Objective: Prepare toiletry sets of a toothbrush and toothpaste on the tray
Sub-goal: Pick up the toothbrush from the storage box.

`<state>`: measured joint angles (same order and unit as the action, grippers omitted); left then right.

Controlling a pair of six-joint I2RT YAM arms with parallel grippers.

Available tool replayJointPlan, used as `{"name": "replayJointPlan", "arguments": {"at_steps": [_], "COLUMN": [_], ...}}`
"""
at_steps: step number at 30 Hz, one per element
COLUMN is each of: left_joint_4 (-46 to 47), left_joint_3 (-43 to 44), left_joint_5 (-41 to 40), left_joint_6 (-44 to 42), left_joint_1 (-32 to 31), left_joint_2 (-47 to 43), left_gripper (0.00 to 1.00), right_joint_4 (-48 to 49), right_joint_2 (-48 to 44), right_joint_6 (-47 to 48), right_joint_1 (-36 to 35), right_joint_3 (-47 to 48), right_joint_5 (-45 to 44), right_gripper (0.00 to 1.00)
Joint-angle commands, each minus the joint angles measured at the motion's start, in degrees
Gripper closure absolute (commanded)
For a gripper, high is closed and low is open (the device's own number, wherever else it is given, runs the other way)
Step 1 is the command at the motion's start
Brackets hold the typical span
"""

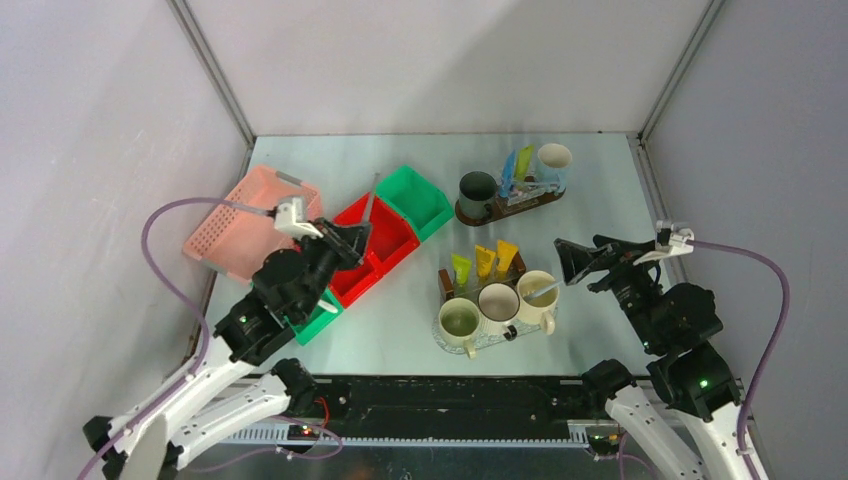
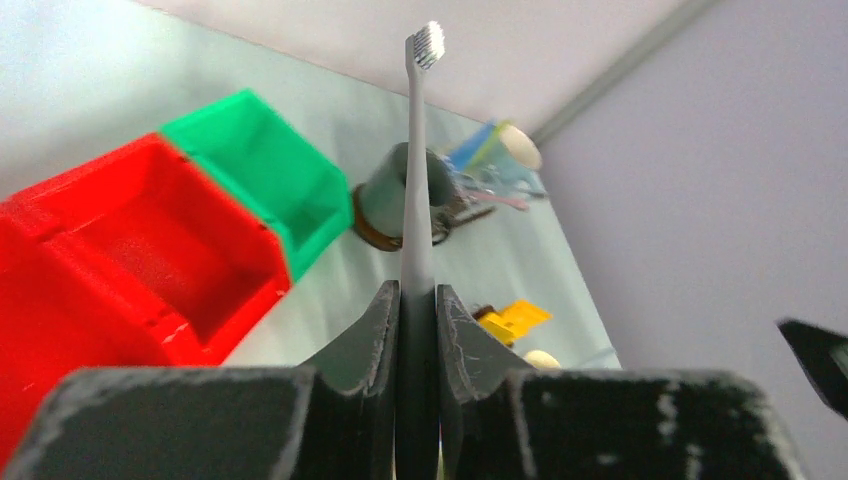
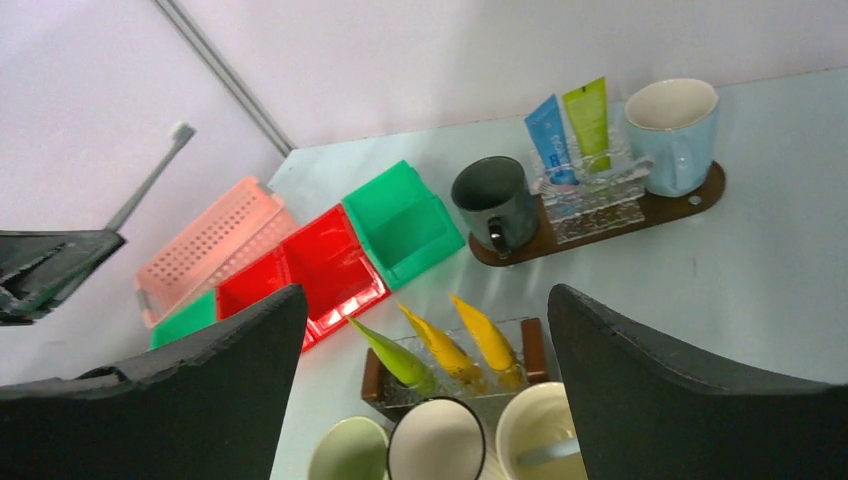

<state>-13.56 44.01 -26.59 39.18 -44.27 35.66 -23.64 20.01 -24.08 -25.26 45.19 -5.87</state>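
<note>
My left gripper (image 1: 345,240) is shut on a slim grey toothbrush (image 2: 418,150), held above the red bins with its bristles up. The near tray (image 1: 445,285) holds a pale green mug (image 1: 459,322), a white mug (image 1: 498,303) and a cream mug (image 1: 537,293) with a toothbrush (image 3: 545,452) in it. Behind them stand green (image 3: 395,355), yellow (image 3: 440,350) and orange (image 3: 485,340) tubes. My right gripper (image 1: 570,262) is open and empty, just right of the cream mug. The far tray (image 1: 520,205) carries a dark mug (image 1: 478,190), a pale blue mug (image 1: 554,160), and blue (image 3: 550,135) and green (image 3: 588,115) tubes.
A pink basket (image 1: 250,220) sits at the far left. Red bins (image 1: 375,235) and a green bin (image 1: 415,200) lie in a diagonal row beside it. Another green bin (image 1: 320,315) is under my left arm. Walls close in on three sides.
</note>
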Motion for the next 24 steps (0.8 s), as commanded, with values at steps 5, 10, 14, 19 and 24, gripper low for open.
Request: {"name": "replayJointPlan", "arguments": {"at_steps": [5, 10, 14, 19, 24], "left_joint_4": [20.7, 26.2, 31.7, 36.0, 39.2], "left_joint_3": [2.0, 3.7, 5.2, 6.5, 8.4], "left_joint_5": [7.5, 12.2, 13.7, 15.1, 17.4], "left_joint_6": [-13.8, -15.2, -15.8, -15.3, -14.2], "left_joint_1": [-10.0, -14.1, -17.0, -19.5, -21.1], "left_joint_2": [8.1, 13.7, 17.1, 20.7, 24.3], "left_gripper": [1.00, 1.00, 1.00, 1.00, 1.00], "right_joint_4": [4.7, 6.9, 10.0, 13.2, 17.9], "right_joint_2": [2.3, 3.8, 5.2, 7.1, 9.5], "right_joint_6": [-6.4, -10.0, -13.5, -16.9, -20.2], "right_joint_1": [0.1, 0.0, -0.2, -0.5, -1.4], "right_joint_3": [2.7, 2.7, 2.7, 2.7, 2.6], "right_joint_5": [5.1, 6.8, 7.7, 8.4, 10.6], "right_gripper": [0.10, 0.12, 0.13, 0.14, 0.15]}}
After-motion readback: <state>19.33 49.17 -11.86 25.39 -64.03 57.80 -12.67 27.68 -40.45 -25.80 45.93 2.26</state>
